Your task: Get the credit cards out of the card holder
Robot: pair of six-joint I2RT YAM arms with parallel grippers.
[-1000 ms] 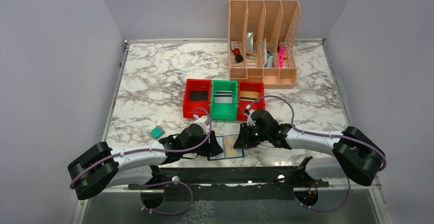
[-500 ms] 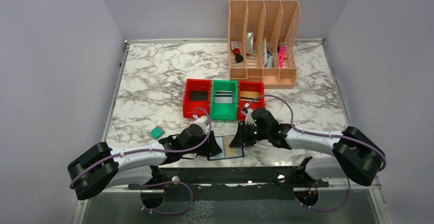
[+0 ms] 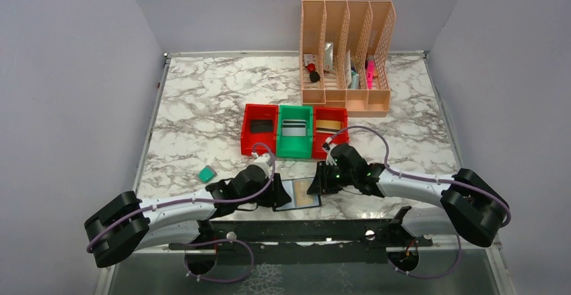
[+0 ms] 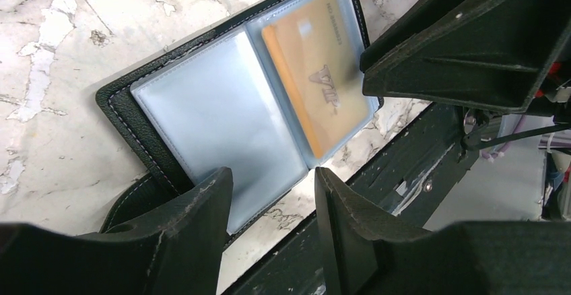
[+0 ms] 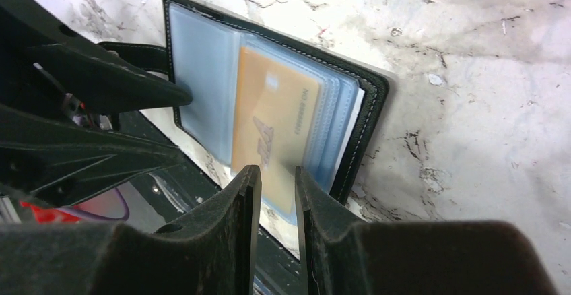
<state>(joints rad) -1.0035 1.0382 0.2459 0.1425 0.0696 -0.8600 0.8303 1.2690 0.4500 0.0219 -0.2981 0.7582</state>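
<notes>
The black card holder [image 3: 288, 195] lies open at the table's near edge, its blue-grey clear pockets facing up [image 4: 222, 113] [image 5: 202, 86]. A gold credit card [image 3: 307, 192] [image 4: 316, 79] [image 5: 269, 126] sits in the right-hand pocket. My left gripper [image 3: 276, 197] [image 4: 273, 174] is open over the holder's left page, and one of its fingers [image 5: 168, 96] touches that page. My right gripper [image 3: 316, 186] [image 5: 277, 172] hovers at the gold card's near end. Its jaws stand a narrow gap apart with nothing pinched.
Behind the holder stand a red bin [image 3: 260, 128], a green bin [image 3: 295, 130] and a second red bin [image 3: 330, 130], each with a card in it. A peach file organiser [image 3: 347, 56] is at the back. A small teal block [image 3: 207, 173] lies left. A black rail [image 3: 303, 231] runs along the near edge.
My right gripper shifted slightly over the card and came back. The left arm's elbow moved a little. The holder stays open in the same place.
</notes>
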